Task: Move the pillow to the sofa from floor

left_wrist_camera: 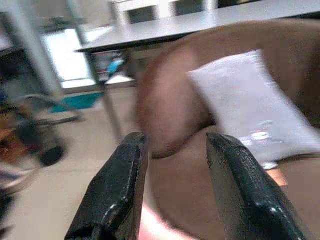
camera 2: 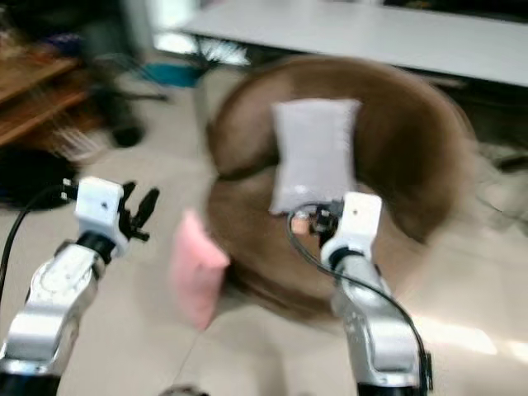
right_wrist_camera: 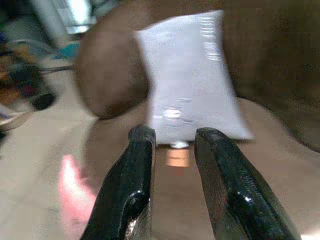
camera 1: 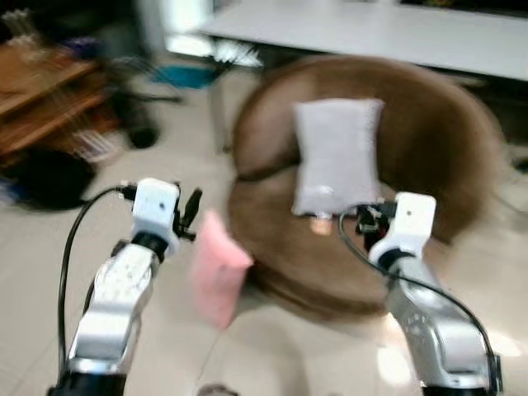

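Note:
A pink pillow (camera 1: 219, 268) stands on the tiled floor, leaning against the front left of a round brown sofa (camera 1: 429, 140). A grey pillow (camera 1: 337, 157) rests upright against the sofa's back. My left gripper (camera 1: 191, 214) is raised just left of the pink pillow, open and holding nothing; its fingers (left_wrist_camera: 115, 195) point toward the sofa. My right gripper (camera 1: 367, 219) hovers over the sofa seat below the grey pillow, open and empty, its fingers (right_wrist_camera: 227, 190) apart. All views are blurred by motion.
A long grey table (camera 1: 396, 33) runs behind the sofa. Wooden shelving (camera 1: 41, 99) and a black object (camera 1: 49, 177) stand at the left. A small orange item (camera 1: 320, 224) lies on the seat. Pale tiled floor (camera 1: 272, 355) spreads in front.

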Tool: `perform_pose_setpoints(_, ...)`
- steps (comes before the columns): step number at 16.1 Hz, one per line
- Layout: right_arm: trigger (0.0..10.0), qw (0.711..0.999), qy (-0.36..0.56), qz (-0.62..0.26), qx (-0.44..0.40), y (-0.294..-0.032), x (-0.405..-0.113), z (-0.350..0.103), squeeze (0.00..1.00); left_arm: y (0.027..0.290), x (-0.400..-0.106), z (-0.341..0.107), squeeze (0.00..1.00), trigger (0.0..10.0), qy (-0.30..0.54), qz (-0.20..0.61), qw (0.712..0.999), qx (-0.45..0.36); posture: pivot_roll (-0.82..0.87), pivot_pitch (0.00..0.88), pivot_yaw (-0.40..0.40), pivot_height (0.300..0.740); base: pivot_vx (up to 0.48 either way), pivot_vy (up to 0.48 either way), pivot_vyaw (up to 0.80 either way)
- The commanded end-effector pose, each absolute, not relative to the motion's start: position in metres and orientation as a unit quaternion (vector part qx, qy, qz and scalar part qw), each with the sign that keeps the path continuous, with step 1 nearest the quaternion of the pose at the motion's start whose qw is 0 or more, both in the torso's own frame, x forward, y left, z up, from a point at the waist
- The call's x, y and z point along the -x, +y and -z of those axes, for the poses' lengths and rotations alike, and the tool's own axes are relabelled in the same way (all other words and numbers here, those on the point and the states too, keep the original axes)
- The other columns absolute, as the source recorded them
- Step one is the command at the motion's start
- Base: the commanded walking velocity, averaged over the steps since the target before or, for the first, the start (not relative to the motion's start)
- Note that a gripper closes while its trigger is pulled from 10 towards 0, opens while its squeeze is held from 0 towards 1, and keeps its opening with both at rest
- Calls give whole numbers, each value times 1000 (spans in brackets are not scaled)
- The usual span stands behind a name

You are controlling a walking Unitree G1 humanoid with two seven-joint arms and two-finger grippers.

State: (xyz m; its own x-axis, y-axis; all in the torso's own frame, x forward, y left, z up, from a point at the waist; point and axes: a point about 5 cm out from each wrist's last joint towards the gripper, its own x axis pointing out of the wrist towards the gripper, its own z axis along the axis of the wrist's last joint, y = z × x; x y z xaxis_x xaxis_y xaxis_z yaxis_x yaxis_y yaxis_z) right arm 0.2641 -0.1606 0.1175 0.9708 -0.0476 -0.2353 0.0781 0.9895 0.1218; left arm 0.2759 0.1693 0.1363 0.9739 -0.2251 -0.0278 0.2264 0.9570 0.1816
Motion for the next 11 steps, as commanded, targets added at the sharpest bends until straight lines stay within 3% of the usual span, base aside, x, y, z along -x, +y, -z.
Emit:
perform_pose_setpoints(1, 10000, 990, 119, 42, -61, -166, -263, -117, 0, 166, -276, -136, 0, 10000, 3, 121, 988, -99, -22, 60, 5, 740, 0, 364, -800)
perform_pose_setpoints(11, 10000, 990, 117, 42, -64, -165, -264, -116, 0, 166, -279, -134, 0, 10000, 2, 124, 987, -105, -24, 32, 7, 740, 0, 370, -800)
